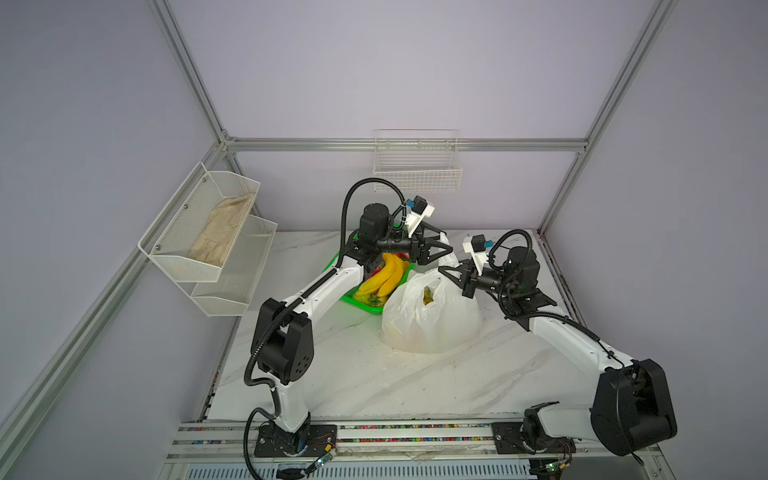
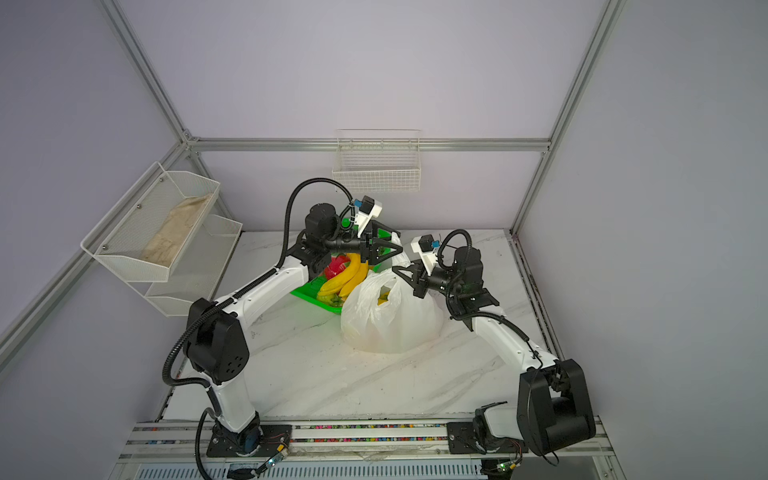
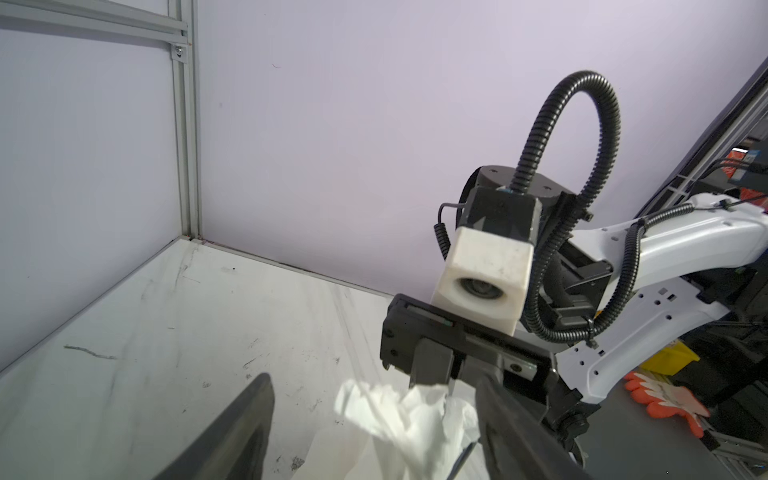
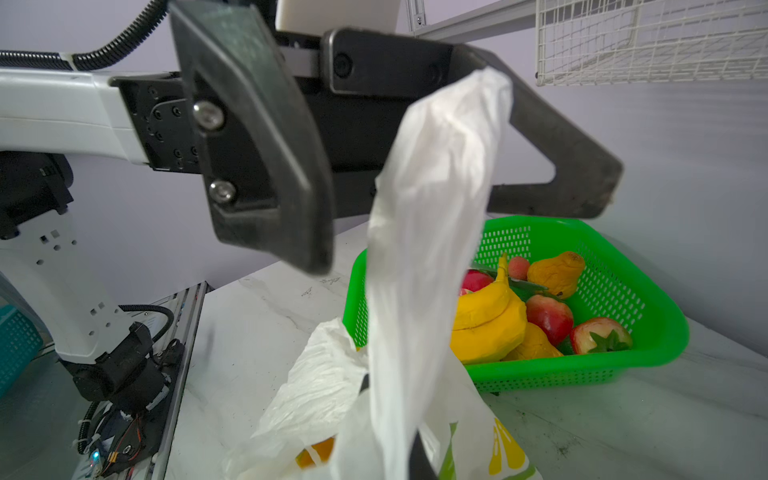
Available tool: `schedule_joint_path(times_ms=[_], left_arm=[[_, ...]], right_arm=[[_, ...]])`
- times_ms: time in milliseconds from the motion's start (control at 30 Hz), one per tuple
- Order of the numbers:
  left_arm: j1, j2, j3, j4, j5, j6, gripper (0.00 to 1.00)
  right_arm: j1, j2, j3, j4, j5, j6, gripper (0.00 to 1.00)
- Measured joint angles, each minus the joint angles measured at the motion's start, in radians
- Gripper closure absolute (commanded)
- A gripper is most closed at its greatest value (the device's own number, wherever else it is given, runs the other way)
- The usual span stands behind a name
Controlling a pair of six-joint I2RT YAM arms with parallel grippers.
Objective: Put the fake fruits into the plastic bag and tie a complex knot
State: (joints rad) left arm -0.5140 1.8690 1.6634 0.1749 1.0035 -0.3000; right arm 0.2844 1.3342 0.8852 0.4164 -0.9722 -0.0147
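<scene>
Bag (image 1: 432,324) is see-through milky white with a yellow-and-lime print. Basket (image 4: 623,286) is loud green mesh, bananas (image 4: 486,320) yellow, strawberry (image 4: 600,334) red with a green leaf. Table (image 1: 374,382) is white marble with grey veins, walls (image 1: 415,62) pale lilac, cloth (image 1: 220,237) beige.

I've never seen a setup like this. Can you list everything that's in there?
plastic bag: one, white, mid-table, some fruit inside
fake fruits: several, yellow and red, in the basket
basket: one, green, next to the bag
wire basket: one, white, back wall
mesh shelf: one, white, two tiers, left wall
cloth: one, beige, upper tier
table: one, white marble
left gripper: black, open around the bag's handle
right gripper: black, shut on that handle
</scene>
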Motion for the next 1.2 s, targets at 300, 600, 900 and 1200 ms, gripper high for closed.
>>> schedule_joint_path(times_ms=[300,600,900,1200], left_arm=[[-0.005,0.035,0.024,0.031,0.016,-0.069,0.93],[0.013,0.035,0.017,0.104,0.014,-0.105,0.98],[0.03,0.034,-0.026,0.158,0.003,-0.112,0.98],[0.031,-0.011,-0.127,0.208,-0.021,-0.104,0.98]], right_arm=[[0.002,0.0,-0.002,-0.001,0.021,0.002,0.95],[0.002,0.0,-0.018,0.023,0.068,0.036,0.85],[0.002,0.003,-0.032,0.071,0.075,0.116,0.92],[0.002,0.027,-0.031,0.111,0.14,0.249,0.98]])
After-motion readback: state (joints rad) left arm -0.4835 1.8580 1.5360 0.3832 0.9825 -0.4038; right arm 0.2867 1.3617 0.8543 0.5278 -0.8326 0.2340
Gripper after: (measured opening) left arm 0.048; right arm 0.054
